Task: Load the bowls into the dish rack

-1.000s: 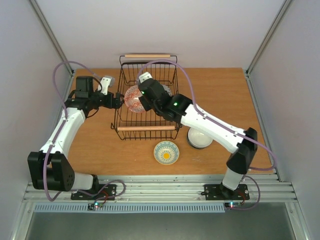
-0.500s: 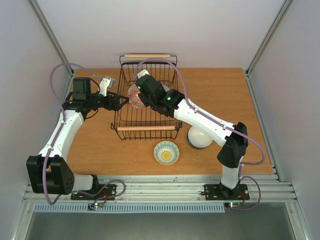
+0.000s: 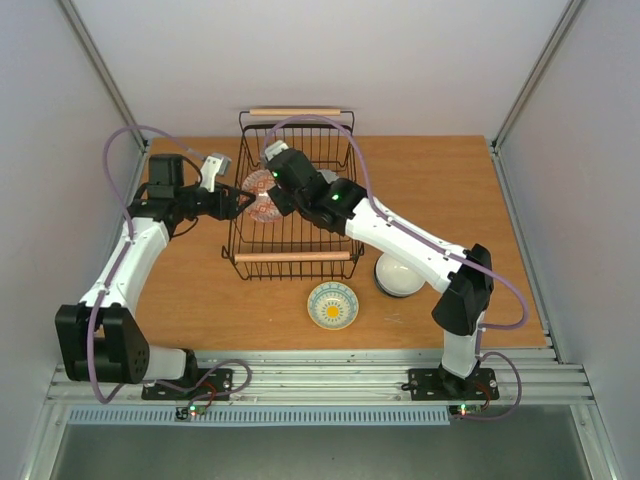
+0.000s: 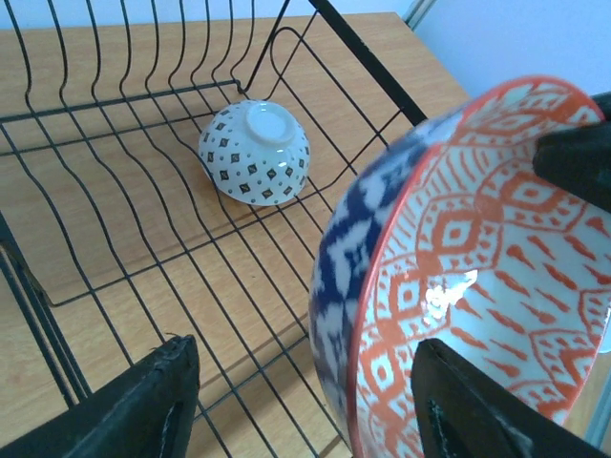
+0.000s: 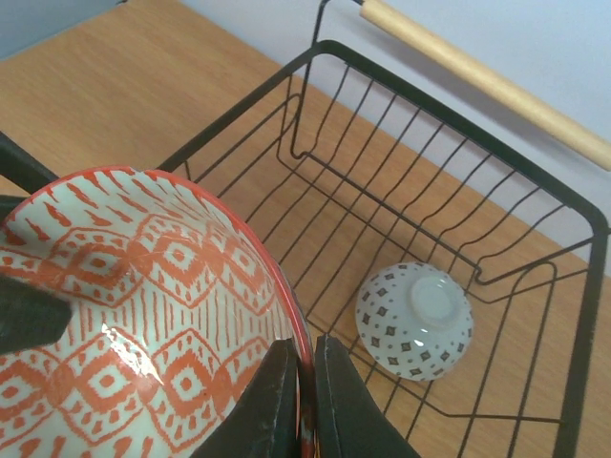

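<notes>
The black wire dish rack [image 3: 296, 228] stands mid-table with wooden bar handles. My right gripper [image 3: 272, 190] [image 5: 304, 348] is shut on the rim of the red-patterned bowl [image 3: 260, 196] [image 5: 124, 305] and holds it tilted over the rack's left side. My left gripper [image 3: 243, 203] [image 4: 304, 353] is open, with one finger on each side of that bowl's [image 4: 477, 267] rim. A dotted bowl [image 4: 254, 153] [image 5: 414, 322] lies upside down inside the rack. A yellow-and-teal bowl [image 3: 332, 305] and an upturned pale bowl [image 3: 400, 276] sit on the table in front of the rack.
The wooden table [image 3: 450, 190] ends at grey walls left, right and behind. A metal rail [image 3: 330, 370] runs along the near edge. The right arm [image 3: 400, 240] crosses over the rack's right front corner.
My right gripper has carried the red-patterned bowl to the left over the rack, toward my left gripper. The left gripper's fingers now straddle its rim.
</notes>
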Robot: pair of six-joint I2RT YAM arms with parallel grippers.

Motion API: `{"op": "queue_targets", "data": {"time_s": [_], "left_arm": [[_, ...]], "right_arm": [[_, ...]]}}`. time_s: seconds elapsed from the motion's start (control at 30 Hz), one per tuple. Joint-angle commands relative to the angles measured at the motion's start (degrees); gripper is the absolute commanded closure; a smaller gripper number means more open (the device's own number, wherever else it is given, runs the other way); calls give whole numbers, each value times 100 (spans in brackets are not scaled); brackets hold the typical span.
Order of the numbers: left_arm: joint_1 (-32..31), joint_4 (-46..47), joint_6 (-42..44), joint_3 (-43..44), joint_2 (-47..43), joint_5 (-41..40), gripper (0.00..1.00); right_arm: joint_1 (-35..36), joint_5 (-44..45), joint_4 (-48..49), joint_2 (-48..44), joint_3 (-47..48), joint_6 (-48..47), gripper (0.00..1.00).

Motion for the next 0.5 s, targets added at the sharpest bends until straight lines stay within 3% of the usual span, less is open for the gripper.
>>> {"op": "queue_targets", "data": {"time_s": [0.0, 0.1, 0.3, 0.4, 0.47], "left_arm": [[2, 273, -51, -8, 77, -90, 50], [0, 261, -59, 2, 108, -95, 72], [1, 256, -53, 2, 154, -33, 99], [0, 229, -17, 2, 170, 107, 100], [0, 195, 45, 10, 176, 223, 100]], "right_arm": [[100, -275, 365, -173, -35, 92, 99], [128, -373, 402, -168, -72, 86, 99], [132, -561, 561, -230, -311, 61, 99], [132, -662, 694, -311, -505, 42, 95], [128, -710, 862, -431, -709, 45, 85]]}}
